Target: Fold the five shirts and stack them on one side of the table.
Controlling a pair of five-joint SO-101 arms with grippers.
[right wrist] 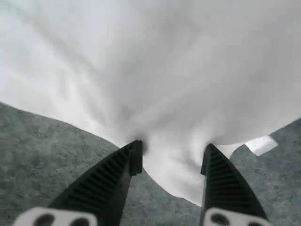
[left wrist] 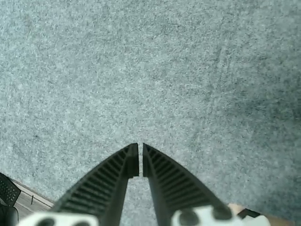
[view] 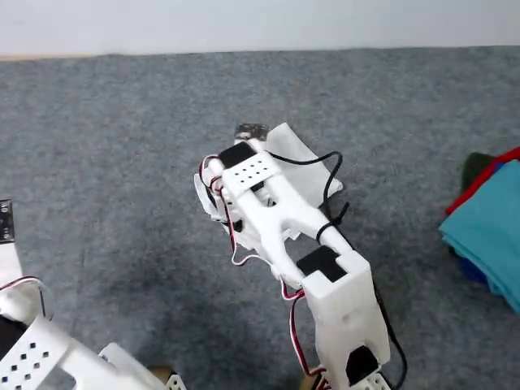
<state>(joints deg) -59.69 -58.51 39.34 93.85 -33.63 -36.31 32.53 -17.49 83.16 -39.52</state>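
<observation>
Grey felt covers the table (view: pixel 122 162). Nearest the bases, the left gripper (left wrist: pixel 140 147) hangs closed over bare felt, well apart from any cloth. Farther out, the right gripper (right wrist: pixel 173 157) stands open astride the white shirt's (view: pixel 288 142) edge, with the cloth spreading straight ahead of it. The folded stack (view: pixel 487 227) lies off to its right.

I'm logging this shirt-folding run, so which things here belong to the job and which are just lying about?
Job: white shirt, at the open right gripper; stack of folded shirts at the table's edge; left gripper, shut.
Not the job: grey table cover; pale wall behind.
</observation>
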